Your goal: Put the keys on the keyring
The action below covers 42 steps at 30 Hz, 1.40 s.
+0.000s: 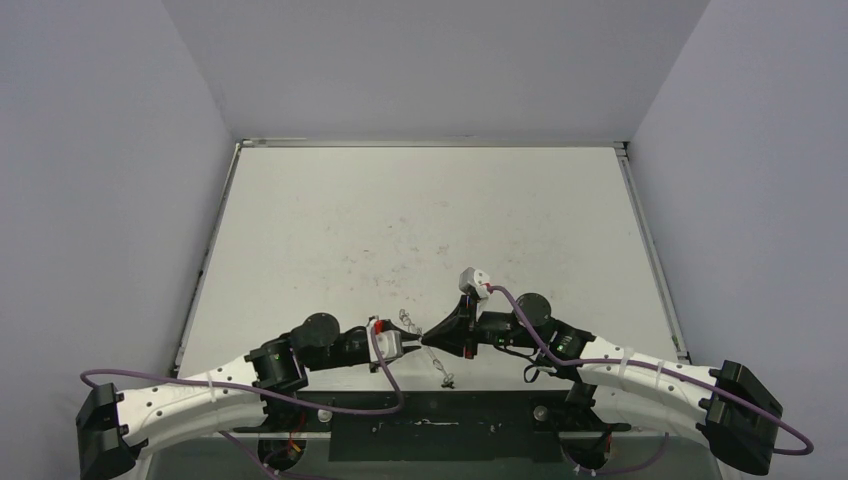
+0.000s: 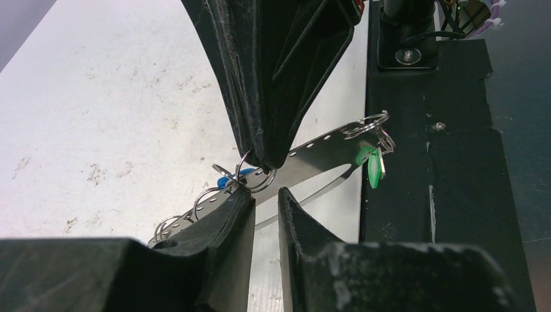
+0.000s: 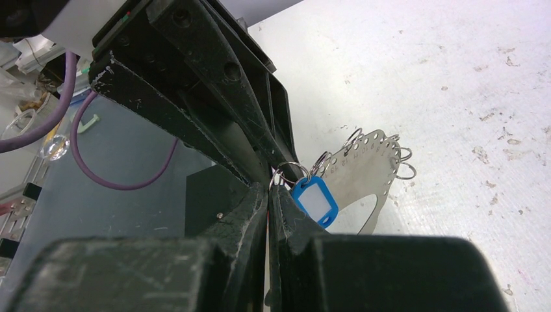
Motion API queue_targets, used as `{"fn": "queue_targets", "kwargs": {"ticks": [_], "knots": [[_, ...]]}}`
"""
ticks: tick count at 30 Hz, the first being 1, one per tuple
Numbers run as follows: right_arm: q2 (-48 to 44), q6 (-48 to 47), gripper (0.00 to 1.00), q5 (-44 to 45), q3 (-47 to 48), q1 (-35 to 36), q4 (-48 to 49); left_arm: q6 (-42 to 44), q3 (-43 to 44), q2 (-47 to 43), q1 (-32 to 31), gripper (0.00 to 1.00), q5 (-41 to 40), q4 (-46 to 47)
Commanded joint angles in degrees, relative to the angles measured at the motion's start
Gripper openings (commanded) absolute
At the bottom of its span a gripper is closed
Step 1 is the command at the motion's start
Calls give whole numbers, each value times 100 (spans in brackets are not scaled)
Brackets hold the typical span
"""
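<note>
Here, both arms are pointing inward, their tips almost touching just ahead of the bases, near the front edge of the table [image 1: 420,220].

(a) The keyring [image 2: 318,153] is showing as a flat, curved band of pale metal. It is pierced with a row of small holes and is carrying several small wire rings along its rim. It is sitting between the two grippers.

(b) The right gripper [image 3: 268,188] is pressing its fingers almost together on the small wire ring of the blue key [image 3: 315,200]. The key's tag is hanging just beside the fingertips, against the near end of the band.

(c) The left gripper [image 2: 263,194] is showing a narrow gap between its fingers, with the band passing behind one fingertip. It is not pinching the band.

(d) The green key [image 2: 375,168] is hanging from a small ring at the far end of the band, seen against the black base plate [image 2: 442,195] and well apart from both grippers.

(e) Purple cables [image 1: 340,405] are trailing along both arms.
</note>
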Motion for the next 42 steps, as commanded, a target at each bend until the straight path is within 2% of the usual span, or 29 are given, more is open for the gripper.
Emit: {"fn": "queue_targets", "kwargs": {"ticks": [1, 15, 21, 42], "knots": [[-70, 24, 0, 5, 183, 19, 556, -48, 166, -84, -16, 20, 170, 686], [-45, 25, 0, -29, 98, 22, 746, -411, -186, -344, -16, 22, 380, 1256], [-70, 82, 0, -252, -86, 26, 1276, -589, -453, -694, -16, 22, 400, 1600], [-184, 145, 0, -387, -59, 25, 1430, -1029, -901, -1565, -7, 13, 457, 2056]]}}
